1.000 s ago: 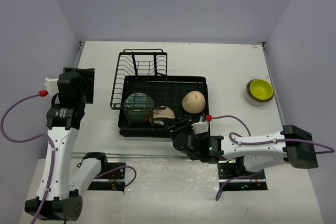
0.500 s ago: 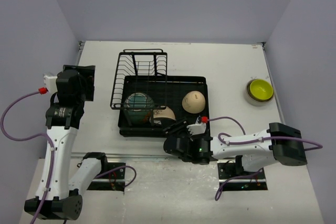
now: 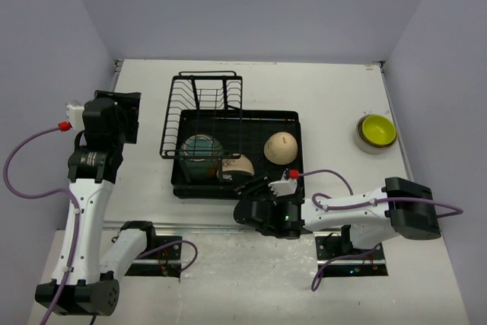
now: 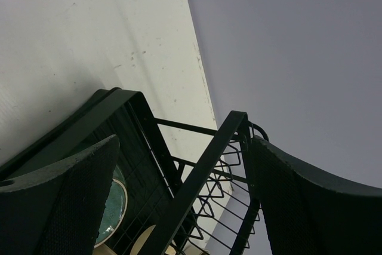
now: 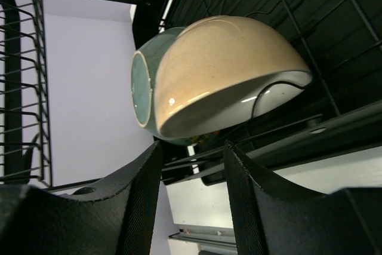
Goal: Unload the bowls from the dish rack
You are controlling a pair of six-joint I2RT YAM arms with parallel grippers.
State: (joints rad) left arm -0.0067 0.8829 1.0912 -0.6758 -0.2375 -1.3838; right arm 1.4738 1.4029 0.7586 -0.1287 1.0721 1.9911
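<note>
**Approach of the right gripper (image 3: 262, 186) to the beige bowl (image 3: 239, 164) over the near wall of the dish rack (image 3: 297, 138)**

Nearest: fingers (image 5: 137, 201) partly spread, gripping nothing. Just ahead, past the tray wall: beige bowl tipped on edge, open rim towards the fingers, back leaning on the teal bowl (image 3: 201, 150). Judged the nearer arm for this pick; wall and floor wires close below, free room above. Right of these, apart: cream bowl (image 3: 279, 147), upside down. Left gripper (image 3: 114, 116) wide open, empty, beside the wire holder (image 3: 204, 104). Far right, on the table (image 3: 319, 85) outside the rack: yellow-green bowl (image 3: 377, 130)
</note>
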